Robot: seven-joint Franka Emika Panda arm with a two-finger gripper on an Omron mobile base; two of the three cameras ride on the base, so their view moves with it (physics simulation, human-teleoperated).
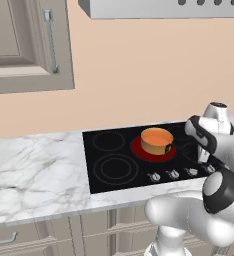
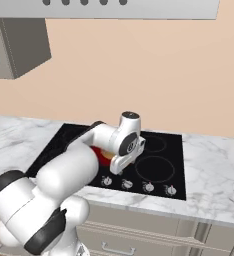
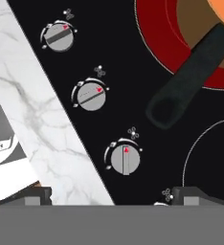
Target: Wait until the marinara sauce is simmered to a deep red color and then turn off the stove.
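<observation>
Cabinet (image 1: 24, 45): grey wall unit at upper left, cut off by the left and top edges in the left base view.
Counter (image 1: 34, 170): white marbled top; its left end runs out of the picture.
Stove (image 1: 114, 167): flat black glass cooktop set into the counter, thin grey rings marking the burners; its right part is covered by the arm in the left base view, its middle by the arm in the right base view.
Burner (image 1: 139, 149): red glowing disc under the pot, back centre of the cooktop; the pot hides most of it.
Pot (image 1: 156, 141): small round tan-orange vessel standing on the glowing burner; in the right base view the arm hides it almost wholly.
Marinara sauce (image 1: 155, 135): smooth flat orange surface filling the pot to near the rim; orange rather than dark red.
Pot handle (image 3: 188, 79): dark, long, reaching out over the black glass towards the knobs; its join to the pot shows at the upper right of the hand view.
Knobs (image 3: 126, 159): small silver dials along the stove's front edge, each with a red pointer; markings too small to read.
Gripper (image 3: 109, 197): above the knob row, fingers spread wide, pinching nothing; only the dark tips show.
Hood (image 2: 129, 9): grey, cut off at the top.
</observation>
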